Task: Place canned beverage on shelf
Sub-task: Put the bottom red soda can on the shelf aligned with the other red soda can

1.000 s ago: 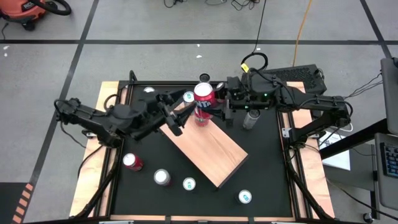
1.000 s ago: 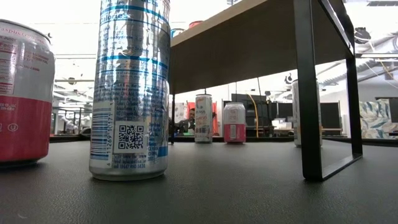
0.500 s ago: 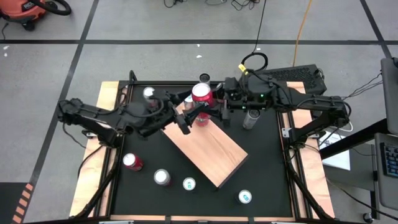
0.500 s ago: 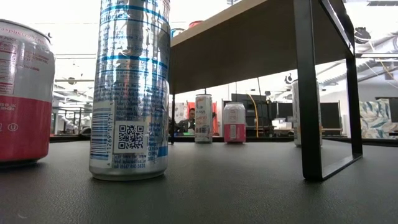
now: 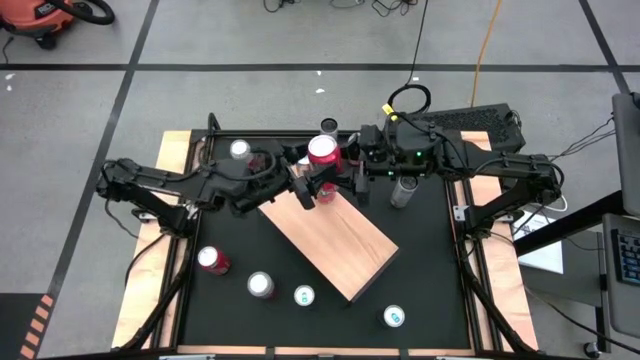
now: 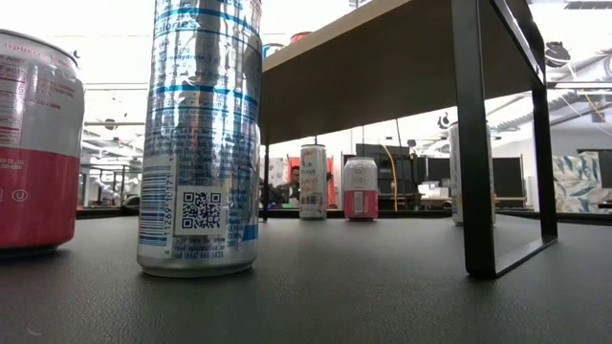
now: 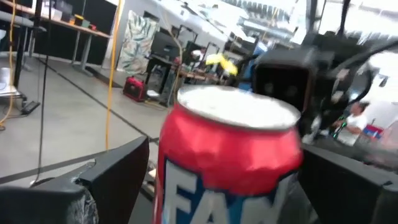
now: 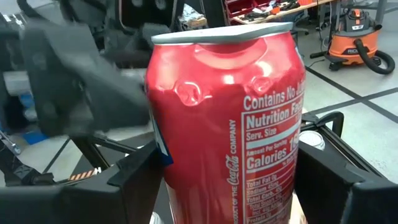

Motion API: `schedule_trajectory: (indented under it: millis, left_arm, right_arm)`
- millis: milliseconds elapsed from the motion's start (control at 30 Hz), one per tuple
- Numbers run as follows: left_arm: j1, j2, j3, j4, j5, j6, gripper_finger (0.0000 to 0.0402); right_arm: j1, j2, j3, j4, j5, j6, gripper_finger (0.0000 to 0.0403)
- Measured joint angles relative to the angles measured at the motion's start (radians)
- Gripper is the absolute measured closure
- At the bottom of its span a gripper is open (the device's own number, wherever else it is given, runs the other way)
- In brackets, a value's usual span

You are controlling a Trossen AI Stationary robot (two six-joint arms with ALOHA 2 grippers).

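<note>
A dented red can (image 5: 322, 160) stands upright over the far end of the pale wooden shelf (image 5: 340, 240), which is a slab on black legs (image 6: 475, 143). My right gripper (image 5: 345, 178) comes from the table's right and is shut on the can. My left gripper (image 5: 312, 187) reaches in from the left, open, with one finger (image 7: 118, 177) on each side of the same can (image 7: 230, 149). Whether those fingers touch it, I cannot tell. The can's bottom is hidden. My right gripper pinches the red can's side wall (image 8: 177, 168) between its two fingers, one on each side, below the dented shoulder. The fingers lie level and come from the table's right. The can is upright; whether its base rests on the shelf does not show.
Several other cans stand on the black table: a red one (image 5: 212, 260) and silver ones (image 5: 261, 285) along the near side, more at the far edge (image 5: 239, 150), and one beside the right arm (image 5: 404, 190). Two cans (image 6: 201, 143) stand close to the low camera.
My left gripper has moved toward the table's right and far side, up to the red can, so that its open fingers now stand around it. The right gripper and the can have stayed where they were.
</note>
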Motion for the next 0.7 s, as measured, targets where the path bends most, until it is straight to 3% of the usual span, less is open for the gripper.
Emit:
schedule_trajectory:
  millis: [300,700]
  left_arm:
    - [-0.001,0.016,-0.001,0.011,0.018,0.000,0.0012]
    - [-0.001,0.017,-0.001,0.010,-0.007,0.001,0.0091]
  right_arm:
    - [0.000,0.000,0.000,-0.008,0.000,0.000,0.0124]
    - [0.000,0.000,0.001,-0.043,-0.002,0.000,0.0124]
